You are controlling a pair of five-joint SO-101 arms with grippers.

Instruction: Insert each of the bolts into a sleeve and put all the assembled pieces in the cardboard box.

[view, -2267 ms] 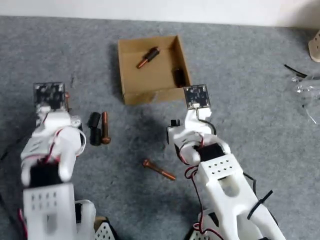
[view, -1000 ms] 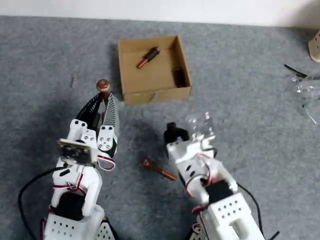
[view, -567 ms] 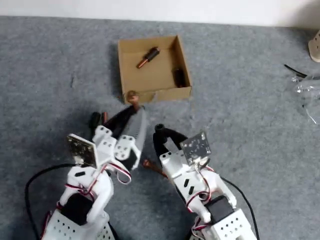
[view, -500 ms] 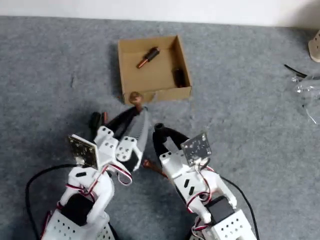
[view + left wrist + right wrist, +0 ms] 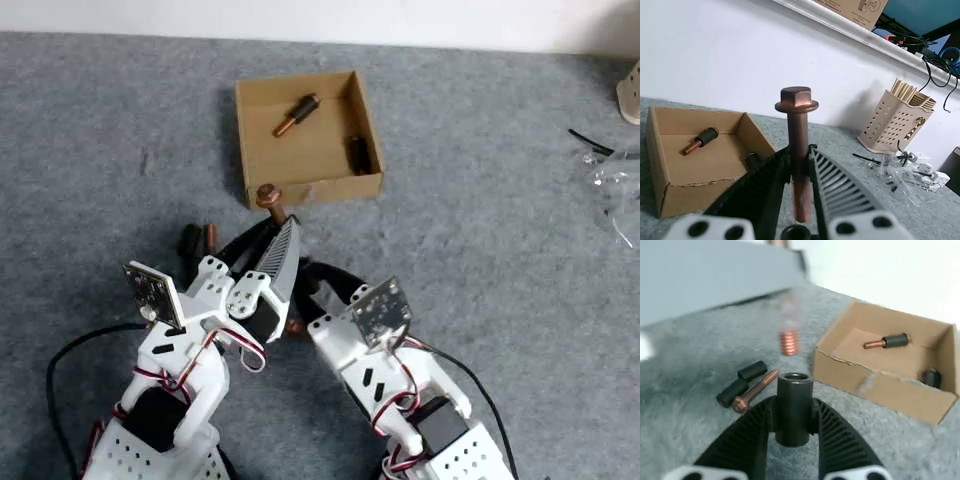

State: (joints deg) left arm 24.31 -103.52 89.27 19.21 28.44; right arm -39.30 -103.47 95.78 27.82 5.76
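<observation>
The left gripper [image 5: 800, 152] is closed narrowly on the shank of 1 copper bolt [image 5: 798, 125], gripping it upright with the hex head above the fingertips and the threaded end hanging below them. That leaves the threads free to enter a bore. The right gripper [image 5: 794, 412] is clamped around 1 black sleeve [image 5: 794, 390], also upright, with its open mouth facing up out of the fingers to receive the bolt.

Seen from the right wrist, the threaded tip sits just above the sleeve's mouth, near but apart from it, and seemingly a little off its axis. My judgement is that the step in hand is the insertion itself, not yet begun, and that the tip needs centring before it goes down.

Beyond both sets of fingertips stands the cardboard box [image 5: 300, 190]. It holds 1 assembled piece [image 5: 296, 113] and a second dark piece [image 5: 357, 153] against its wall (whether that one carries a bolt I cannot tell).

On the grey carpet [image 5: 500, 250], off to the side of the right gripper and past its fingertips, lie 2 loose sleeves [image 5: 752, 371] [image 5: 732, 389] and 1 loose bolt [image 5: 754, 390], so at least 1 more pairing remains.
</observation>
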